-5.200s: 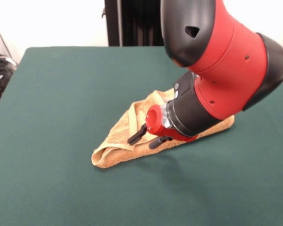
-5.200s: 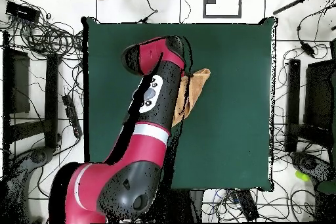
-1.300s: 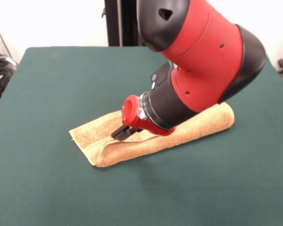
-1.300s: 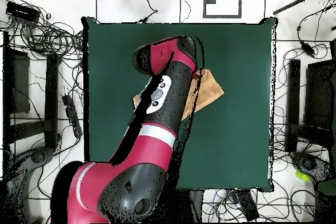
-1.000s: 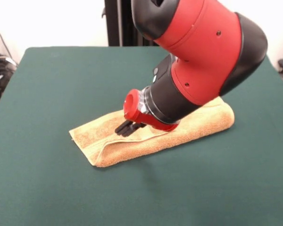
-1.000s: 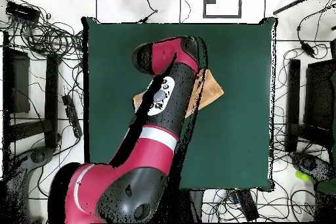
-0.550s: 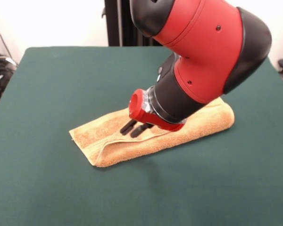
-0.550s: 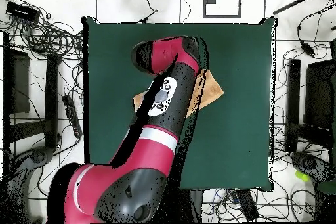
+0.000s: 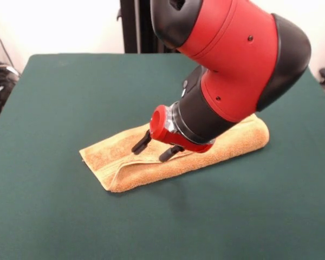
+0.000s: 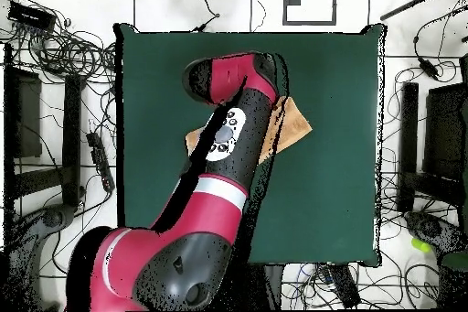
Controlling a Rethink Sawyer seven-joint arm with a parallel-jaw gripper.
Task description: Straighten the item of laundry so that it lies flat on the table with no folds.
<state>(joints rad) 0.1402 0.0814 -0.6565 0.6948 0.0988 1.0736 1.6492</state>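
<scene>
The orange-tan towel (image 9: 151,165) lies on the dark green table (image 9: 70,92) as a long strip, folded over lengthwise, with a thick rolled edge toward the camera. My gripper (image 9: 150,150) hangs just above the strip's left-middle part, open, with nothing between its two black fingers. The red and black arm hides the towel's middle and back. In the overhead view only the towel's right end (image 10: 294,125) and a small left corner (image 10: 193,136) stick out from under the arm; the gripper is hidden there.
Cables and equipment lie on the floor around the table (image 10: 329,199) in the overhead view. A black post (image 9: 129,26) stands behind the table's far edge.
The gripper pulled the bunched towel out leftward into a long folded strip, then opened, let go of the towel and lifted slightly.
</scene>
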